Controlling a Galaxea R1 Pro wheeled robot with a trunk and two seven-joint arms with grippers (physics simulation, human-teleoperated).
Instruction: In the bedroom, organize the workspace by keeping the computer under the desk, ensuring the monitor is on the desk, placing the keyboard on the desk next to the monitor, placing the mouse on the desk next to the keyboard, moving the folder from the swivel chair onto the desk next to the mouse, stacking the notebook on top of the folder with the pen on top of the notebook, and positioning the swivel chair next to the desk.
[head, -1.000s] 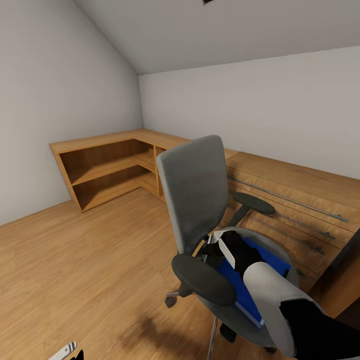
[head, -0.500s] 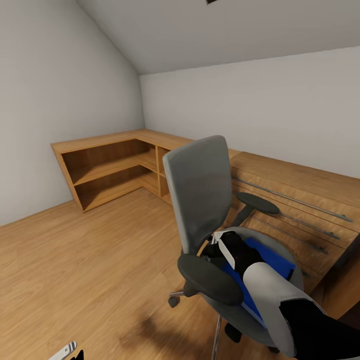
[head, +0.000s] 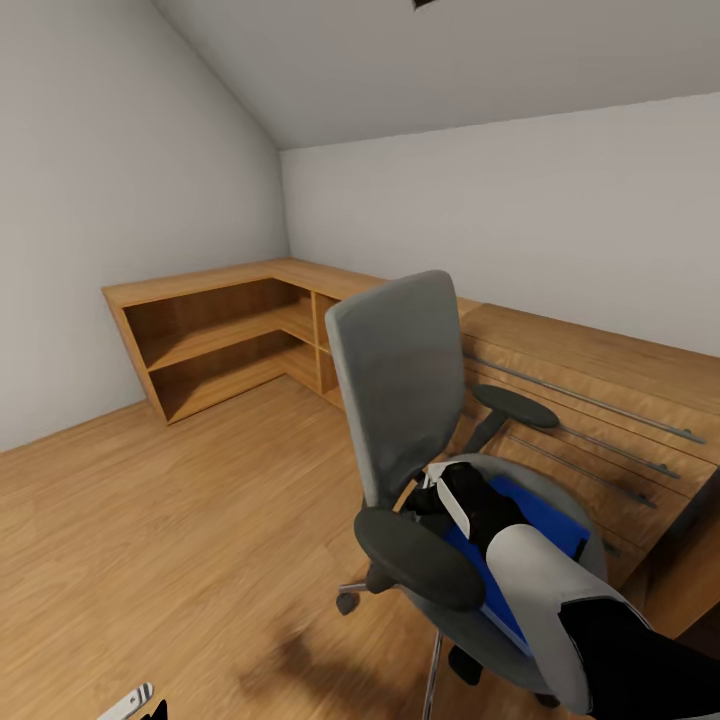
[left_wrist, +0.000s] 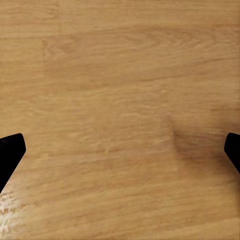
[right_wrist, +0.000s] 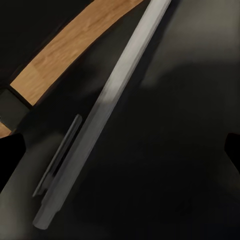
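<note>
The swivel chair (head: 400, 380) stands in the middle of the room, its grey back beyond the seat. On its seat lies the bright blue folder (head: 545, 518), partly covered by my right arm. My right gripper (head: 458, 500) hovers right over the folder's far end. In the right wrist view the right gripper (right_wrist: 120, 150) has its fingertips (right_wrist: 10, 155) wide apart, over a dark surface crossed by a pale strip (right_wrist: 110, 105); I cannot tell what that strip is. My left gripper (head: 135, 705) hangs low over the wooden floor, and the left gripper (left_wrist: 120, 155) is open with nothing in it.
A light-wood dresser (head: 600, 400) with long metal handles stands just behind the chair. A low open corner shelf unit (head: 210, 330) runs along the far-left walls. Wooden floor (head: 180, 520) stretches to the chair's left. The ceiling slopes down on the left.
One second ago the whole picture sat slightly further left, so the camera has moved. Over the last half second nothing has visibly changed.
</note>
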